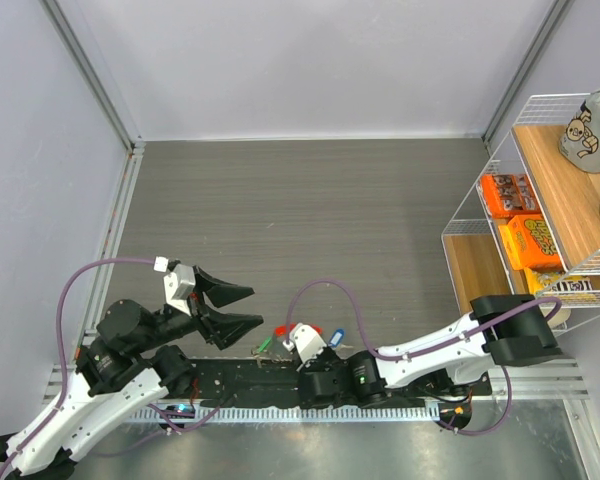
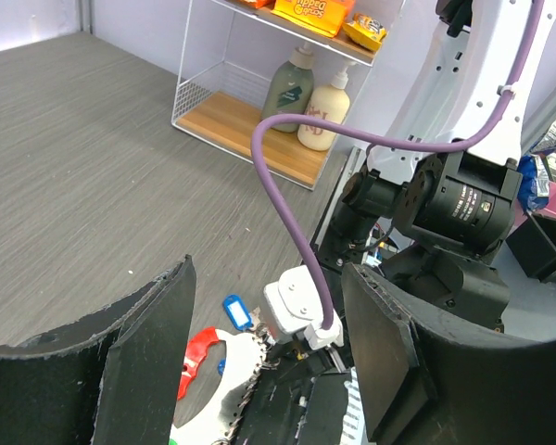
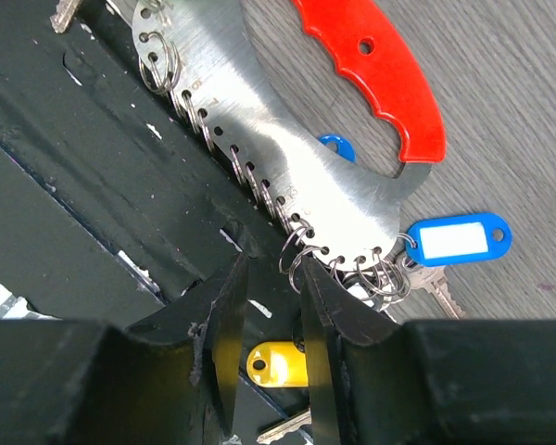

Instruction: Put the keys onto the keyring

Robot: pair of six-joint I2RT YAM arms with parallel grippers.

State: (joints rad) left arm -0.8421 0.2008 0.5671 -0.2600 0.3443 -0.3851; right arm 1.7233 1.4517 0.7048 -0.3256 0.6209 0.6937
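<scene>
A silver plate (image 3: pixel 259 111) with a red handle (image 3: pixel 380 65) lies at the table's near edge, with several thin keyrings hooked along its rim. My right gripper (image 3: pixel 271 278) points at that rim, its right fingertip (image 3: pixel 317 278) against one keyring (image 3: pixel 295 258). Its jaws stand narrow, and the yellow-tagged key (image 3: pixel 278 363) spans the gap between them. A blue-tagged key (image 3: pixel 454 239) hangs on the rings at the plate's tip. My left gripper (image 1: pixel 256 306) is wide open and holds nothing, a little left of the plate (image 2: pixel 218 389). The blue tag (image 2: pixel 236 311) shows between its fingers.
A wire shelf (image 1: pixel 460 230) at the right holds orange snack boxes (image 1: pixel 525 235) and two bottles (image 2: pixel 301 88). The arms' black base strip (image 1: pixel 240 385) runs along the near side of the plate. A purple cable (image 2: pixel 287 204) arcs over my right wrist. Grey walls close off the left and the back.
</scene>
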